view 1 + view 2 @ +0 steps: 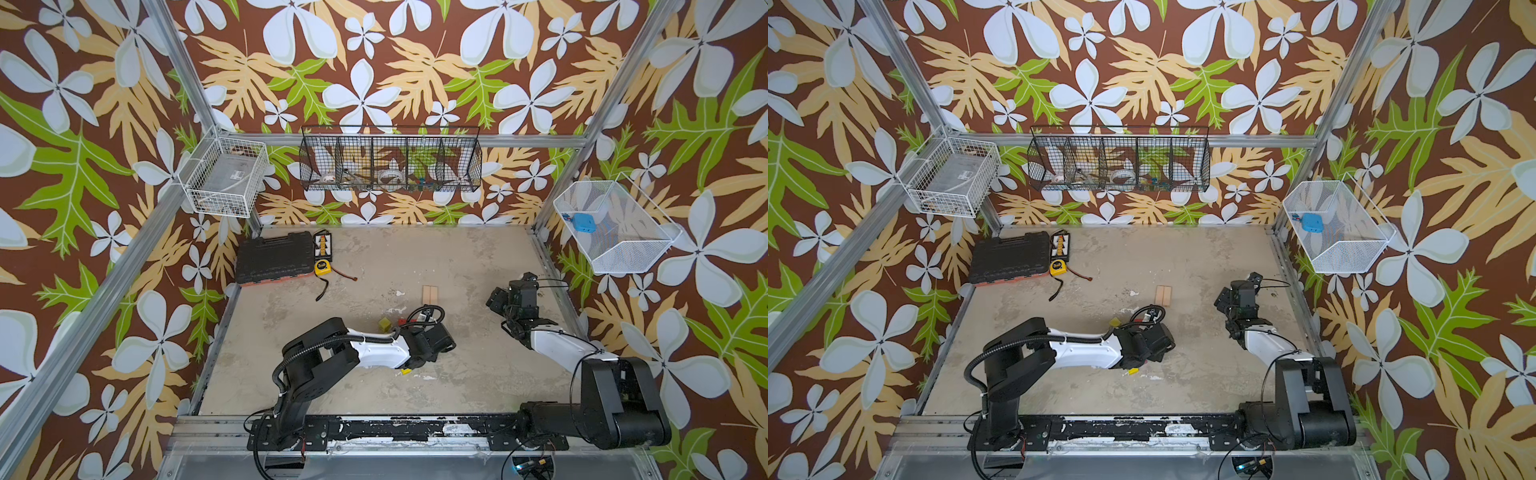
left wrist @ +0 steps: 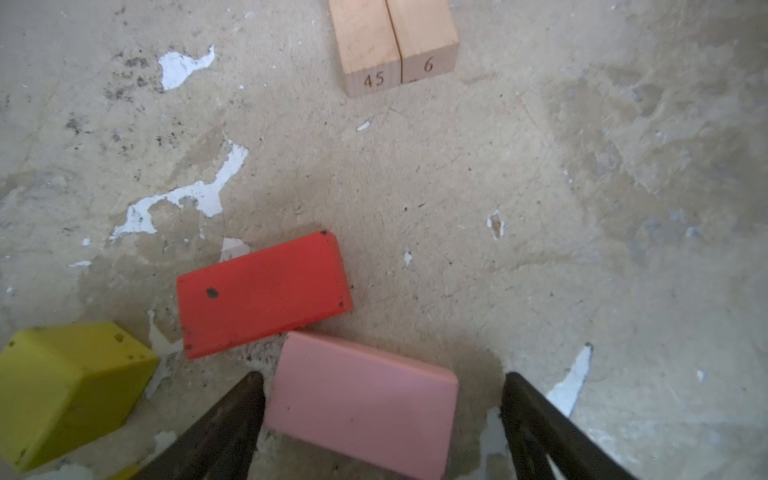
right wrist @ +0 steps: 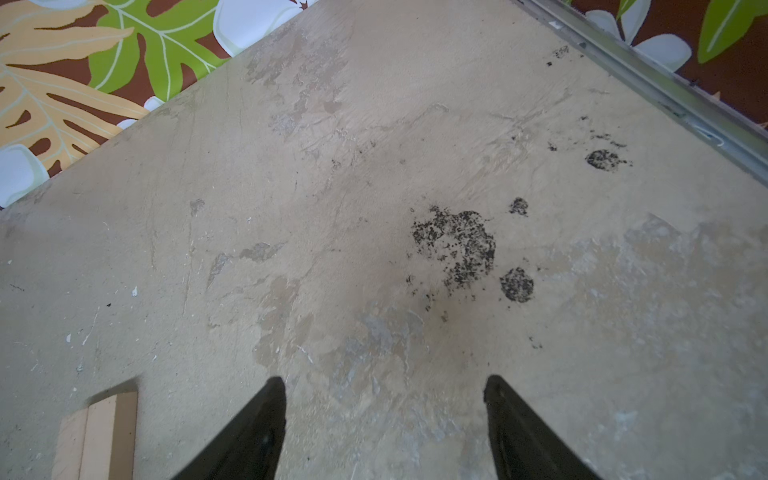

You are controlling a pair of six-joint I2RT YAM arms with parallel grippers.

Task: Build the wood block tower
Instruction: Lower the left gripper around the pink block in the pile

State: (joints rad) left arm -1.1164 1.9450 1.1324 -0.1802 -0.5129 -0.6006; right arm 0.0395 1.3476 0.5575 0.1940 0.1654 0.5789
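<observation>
CLOSING IN ON THE PINK BLOCK: My left gripper hangs low over the pink block, jaws spread wide and straddling it, with nothing gripped yet. One finger sits just beside the block's edge and the opposite finger stands well clear of it. The block lies a little askew to my jaws.

To take it well, I judge I should centre and square up first. Then both pads meet its flat sides together and it does not swivel. The red block lies right against it at one corner, touching or nearly so; I cannot tell which. A careless squeeze could shove the two together. A yellow-green cube sits near, off to one side.

The tower is so far only its base, two tan planks laid flat side by side and touching along their length. They lie near the middle of the table, beyond the loose blocks. In the left wrist view their end faces read 45 and 6, and nothing rests on them.

My right gripper is open and empty over bare table, near the planks.
</observation>
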